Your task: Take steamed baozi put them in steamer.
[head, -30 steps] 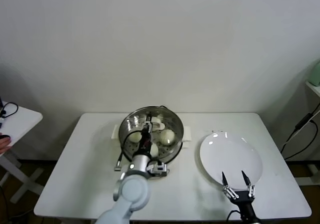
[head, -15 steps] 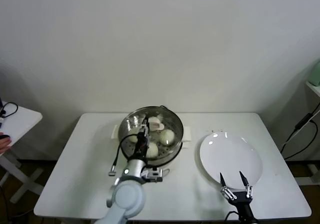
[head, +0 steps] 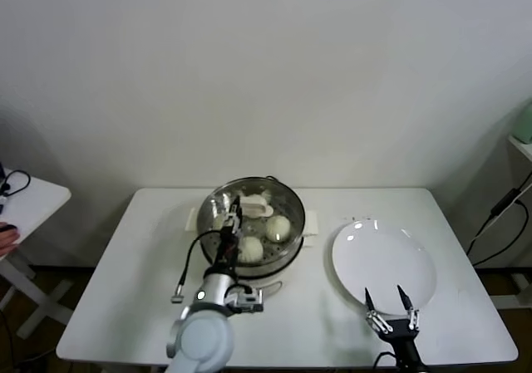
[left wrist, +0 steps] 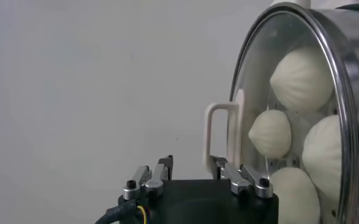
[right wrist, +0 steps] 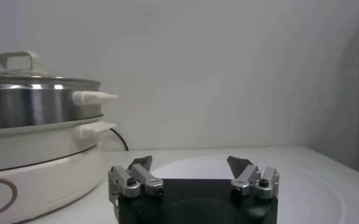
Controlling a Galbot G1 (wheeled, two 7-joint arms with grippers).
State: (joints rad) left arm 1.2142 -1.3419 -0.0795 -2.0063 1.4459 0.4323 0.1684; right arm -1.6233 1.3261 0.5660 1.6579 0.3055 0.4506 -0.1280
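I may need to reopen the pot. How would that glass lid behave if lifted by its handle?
The glass lid is probably stiff and breakable: clear glass in a steel rim. Its cream handle is a thin, smooth loop, so held there the lid might swing or slip. It is likely fairly heavy for its size.

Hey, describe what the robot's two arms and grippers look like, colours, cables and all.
The left arm is rounded and pale grey with a small lit dot; a black cable loops beside it. Its left gripper has a black body and silver metal finger mounts. The right gripper matches: black block, silver screwed mounts, and two dark pointed fingers.
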